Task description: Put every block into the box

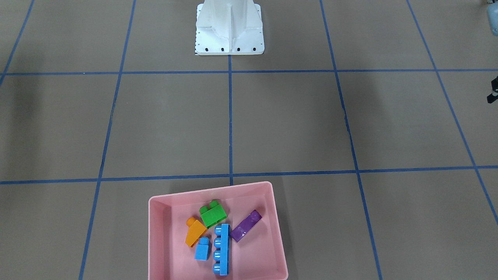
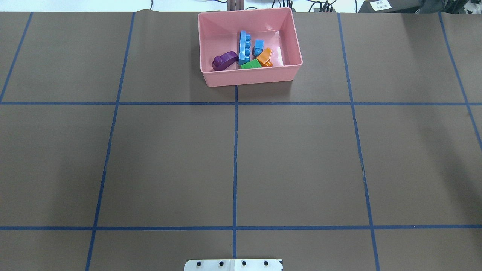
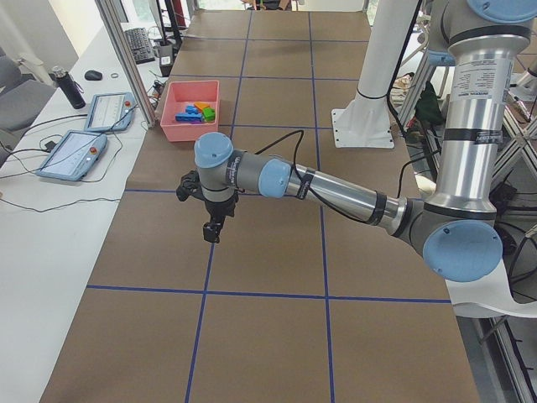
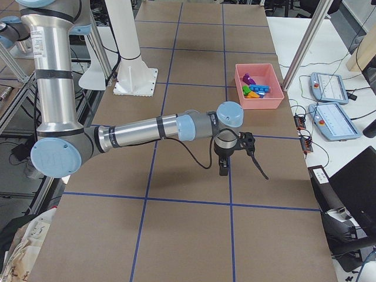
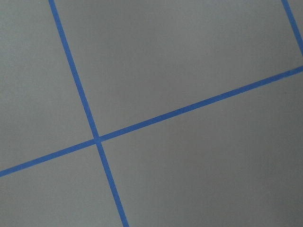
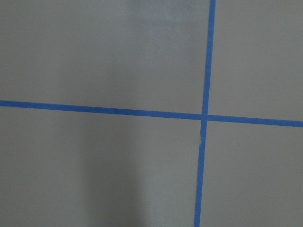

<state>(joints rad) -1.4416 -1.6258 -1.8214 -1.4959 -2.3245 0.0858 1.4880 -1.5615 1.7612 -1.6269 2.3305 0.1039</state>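
1. Brown table [image 2: 301, 158] covering, ruled into big squares by blue tape lines [image 2: 235, 150], fills the overhead view; the white robot base [image 1: 229, 29] stands at the robot's edge.
2. The pink box [image 2: 248, 77] sits at the far edge from the base, across the centre tape line.
3. All five blocks lie inside the box.
   - The green block [image 1: 213, 214] is nearest the base.
   - The orange block [image 1: 194, 233] is just beside the green one.
   - The small blue block [image 1: 202, 249] is next to the orange block's low end.
   - The long blue block [image 1: 222, 249] lies alongside the small one, studs on its side.
   - The purple block [image 1: 245, 226] lies slanted, one end close to the long blue block.
4. The left gripper [image 3: 212, 228] hangs over the table, pointing down, well apart from the box. I cannot tell whether its fingers are apart or together.
5. The right gripper [image 4: 224, 166] likewise hangs above bare table, pointing down, well away from the box. Its fingers cannot be judged either.
6. Both wrist cameras show only table and a tape crossing.
7. Two tablets [image 3: 107, 111] lie on the white side desk near the box.
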